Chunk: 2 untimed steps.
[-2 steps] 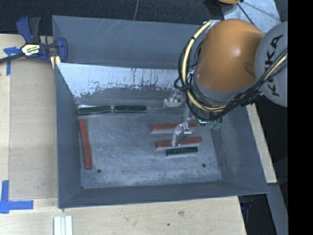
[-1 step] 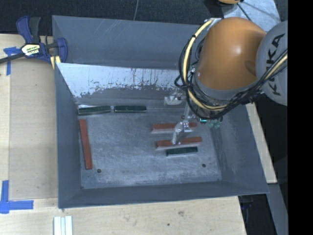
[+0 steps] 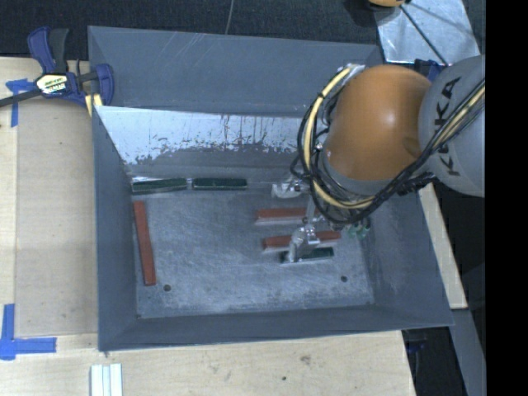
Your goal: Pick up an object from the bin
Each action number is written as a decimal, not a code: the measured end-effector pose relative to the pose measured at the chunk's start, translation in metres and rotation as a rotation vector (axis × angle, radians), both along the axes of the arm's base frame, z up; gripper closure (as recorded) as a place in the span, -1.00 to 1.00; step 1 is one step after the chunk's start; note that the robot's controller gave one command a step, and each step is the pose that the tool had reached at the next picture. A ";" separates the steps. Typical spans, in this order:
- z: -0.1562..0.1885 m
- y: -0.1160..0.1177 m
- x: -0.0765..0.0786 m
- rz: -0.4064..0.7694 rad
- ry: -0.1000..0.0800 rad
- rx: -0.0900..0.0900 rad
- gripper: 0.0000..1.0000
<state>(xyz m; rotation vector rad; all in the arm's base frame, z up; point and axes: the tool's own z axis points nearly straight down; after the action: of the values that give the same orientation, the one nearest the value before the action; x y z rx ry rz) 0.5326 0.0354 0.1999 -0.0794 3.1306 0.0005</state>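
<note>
My gripper [image 3: 308,236] hangs low over the right half of the bin floor, under the arm's orange cover. Right beneath it lies a short red-brown bar [image 3: 285,242], partly hidden by the gripper. A dark green bar [image 3: 313,254] lies just in front of that one, touching or nearly touching it. A second red-brown bar [image 3: 280,215] lies flat a little further back, to the left of the gripper.
A long red-brown bar [image 3: 145,242] lies along the left wall. Two dark green bars [image 3: 159,186] [image 3: 219,183] lie end to end against the back wall. The arm and its cables cover the bin's right rear corner.
</note>
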 end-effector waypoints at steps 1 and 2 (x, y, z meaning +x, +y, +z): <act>-0.060 -0.006 0.000 -0.041 0.003 0.000 -1.00; -0.121 -0.014 0.021 -0.024 -0.018 0.002 1.00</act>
<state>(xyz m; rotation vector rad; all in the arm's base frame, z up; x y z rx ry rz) 0.5534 0.0211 0.0785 -0.0409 3.1128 0.0026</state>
